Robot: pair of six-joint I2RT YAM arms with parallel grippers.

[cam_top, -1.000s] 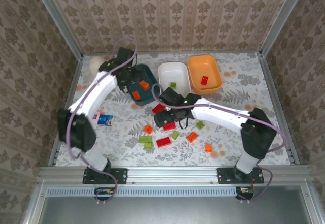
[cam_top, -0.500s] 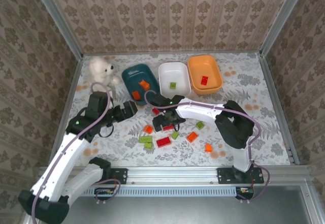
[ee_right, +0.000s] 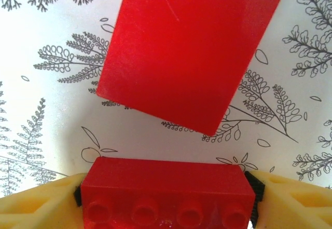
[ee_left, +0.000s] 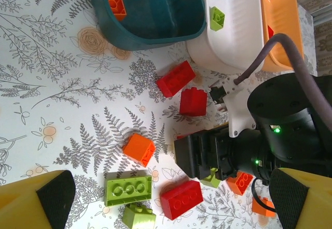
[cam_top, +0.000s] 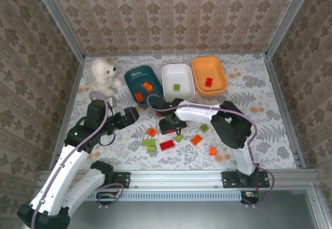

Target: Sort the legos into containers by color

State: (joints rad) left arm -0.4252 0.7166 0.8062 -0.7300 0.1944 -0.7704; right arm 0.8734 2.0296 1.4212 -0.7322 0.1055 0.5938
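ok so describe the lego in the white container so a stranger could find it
Three containers line the back: a dark teal container, a white container in the middle, an orange container. In the white one lies one small light green lego. It is the only green brick inside any dish; the teal holds orange bricks, the orange a red brick.

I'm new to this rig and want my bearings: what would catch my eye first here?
The right gripper has a red lego between its jaws, at the middle of the table. Along the far side stand the teal container, the white container and the orange container in a row, with a white plush bear at the far left.
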